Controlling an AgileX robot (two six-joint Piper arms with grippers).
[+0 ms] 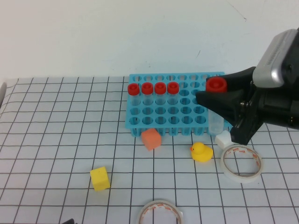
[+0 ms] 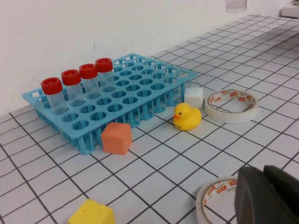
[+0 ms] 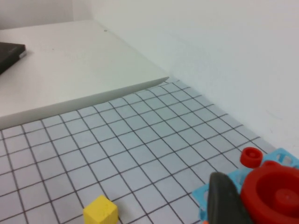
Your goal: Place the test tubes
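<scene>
The right gripper, over the blue rack's right end, is clamped partway closed on one upright, clear, red-capped test tube. Four matching tubes stand in a row at the rack's far left. The left gripper sits closed at the near left.

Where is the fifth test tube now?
In the high view, the right claw holds the fifth test tube upright, aloft, at the blue rack's right end. The left claw is shut by the near tape roll.
</scene>
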